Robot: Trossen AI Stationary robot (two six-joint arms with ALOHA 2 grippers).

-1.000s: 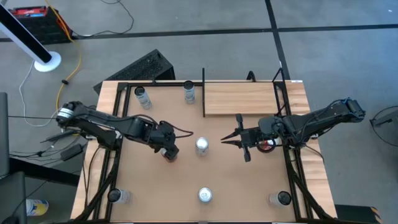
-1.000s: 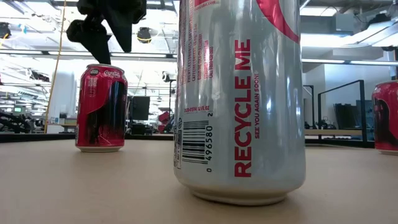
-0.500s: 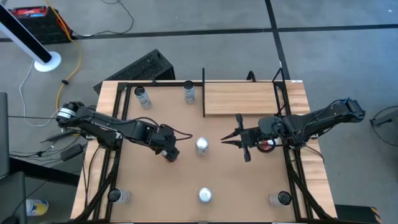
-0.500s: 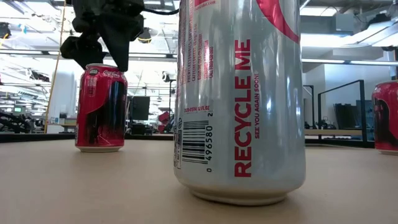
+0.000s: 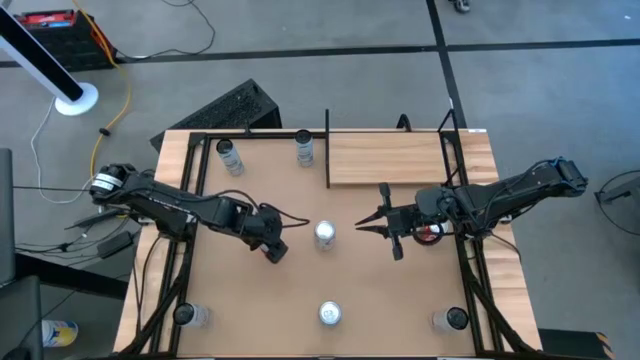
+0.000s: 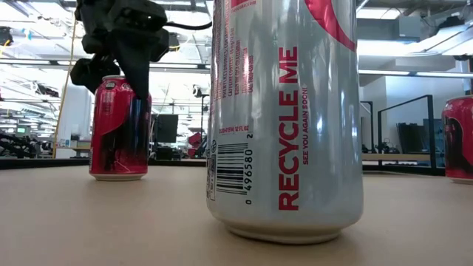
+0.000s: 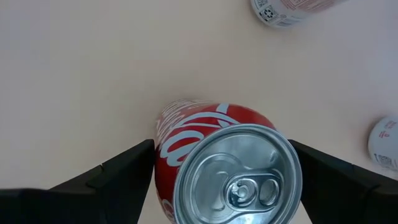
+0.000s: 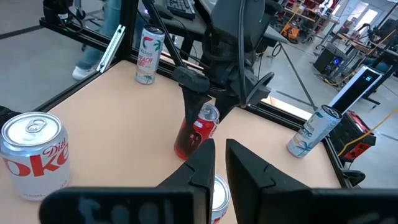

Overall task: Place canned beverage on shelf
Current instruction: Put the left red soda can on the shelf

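A red cola can (image 7: 186,134) stands upright on the tabletop; it also shows in the low view (image 6: 118,133) and the right wrist view (image 8: 194,134). My left gripper (image 5: 272,247) is open right above it, one finger on either side of the can's top (image 7: 239,177), and hides it in the high view. I cannot see them touch it. The shelf (image 5: 390,158), a pale wood board with a black bar (image 5: 328,150) on its left edge, lies at the far right. My right gripper (image 5: 364,228) waits in front of the shelf, its fingers a narrow gap apart.
A can with a silver top (image 5: 324,234) stands between the two grippers. A diet cola can (image 5: 330,314) stands at the near edge, large in the low view (image 6: 288,111). Two cans (image 5: 228,155) (image 5: 305,148) stand at the far left, and one stands at each near corner.
My left gripper has gone down over the red can, from well above it to where its open fingers stand on either side of the can's top. The can has not moved.
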